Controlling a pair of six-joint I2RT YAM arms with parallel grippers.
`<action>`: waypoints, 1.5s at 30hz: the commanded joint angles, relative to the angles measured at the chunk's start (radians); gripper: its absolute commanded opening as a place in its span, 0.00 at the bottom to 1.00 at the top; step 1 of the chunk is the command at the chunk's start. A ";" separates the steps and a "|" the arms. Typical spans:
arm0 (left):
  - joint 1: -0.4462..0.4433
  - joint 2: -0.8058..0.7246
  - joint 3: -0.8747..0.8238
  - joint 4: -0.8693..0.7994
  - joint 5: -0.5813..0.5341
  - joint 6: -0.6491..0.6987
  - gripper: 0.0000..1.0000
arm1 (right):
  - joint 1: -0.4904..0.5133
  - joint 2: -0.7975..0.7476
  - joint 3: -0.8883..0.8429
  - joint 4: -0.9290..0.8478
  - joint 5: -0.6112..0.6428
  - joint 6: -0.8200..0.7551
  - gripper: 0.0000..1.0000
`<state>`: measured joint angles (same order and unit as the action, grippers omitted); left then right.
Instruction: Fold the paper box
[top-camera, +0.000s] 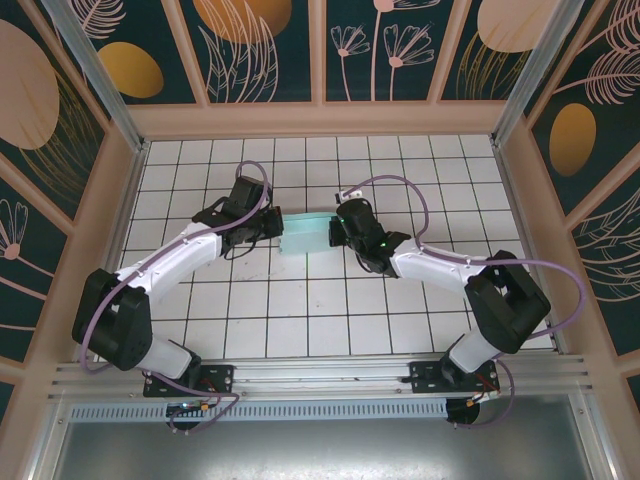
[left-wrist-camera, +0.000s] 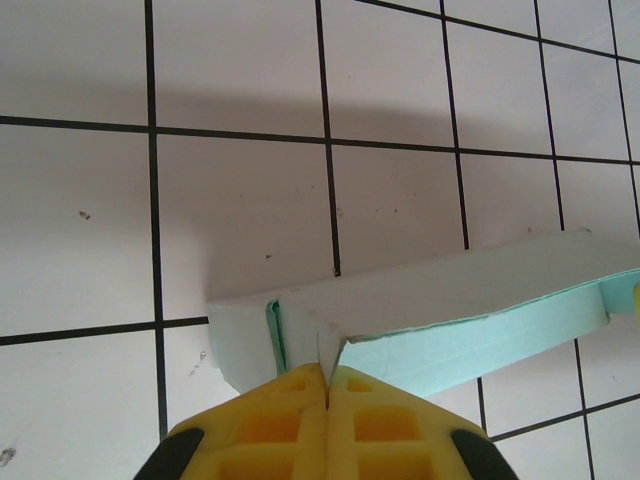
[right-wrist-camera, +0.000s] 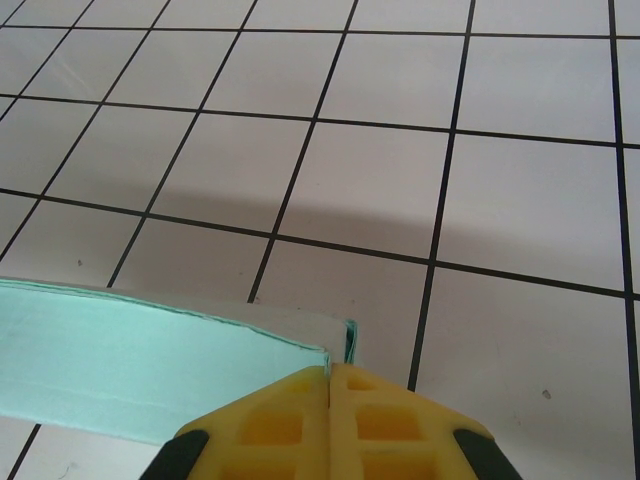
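Pinching the paper box (top-camera: 305, 232) at its 9 and 3 o'clock ends, I have left fingers (left-wrist-camera: 320, 388) and right fingers (right-wrist-camera: 322, 388) clamped shut on it, probably steadying it for folding.

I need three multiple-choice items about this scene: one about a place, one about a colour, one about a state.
1. The paper box lies: A) between the left gripper and the right gripper; B) by an arm base; C) against the far wall.
2. The fingers are: A) black; B) yellow; C) red.
3. The left gripper is: A) open; B) shut on the paper box; C) shut on nothing.
Key: A, top view shows it bridging them; B, both wrist views; B, card pinched at its tips.
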<state>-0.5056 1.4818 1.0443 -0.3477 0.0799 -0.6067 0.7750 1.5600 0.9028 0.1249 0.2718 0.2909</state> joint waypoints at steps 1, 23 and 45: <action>-0.002 0.011 -0.035 0.053 0.035 0.032 0.00 | 0.007 0.036 -0.006 -0.015 -0.023 -0.004 0.00; -0.008 -0.098 -0.352 0.408 -0.020 0.141 0.00 | 0.024 -0.109 -0.257 0.416 -0.044 -0.077 0.70; -0.029 -0.111 -0.376 0.476 -0.005 0.179 0.08 | -0.047 0.094 -0.051 0.186 -0.108 0.147 0.74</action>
<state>-0.5247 1.3895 0.6975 0.1360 0.0624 -0.4297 0.7307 1.6348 0.8555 0.3447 0.1761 0.4026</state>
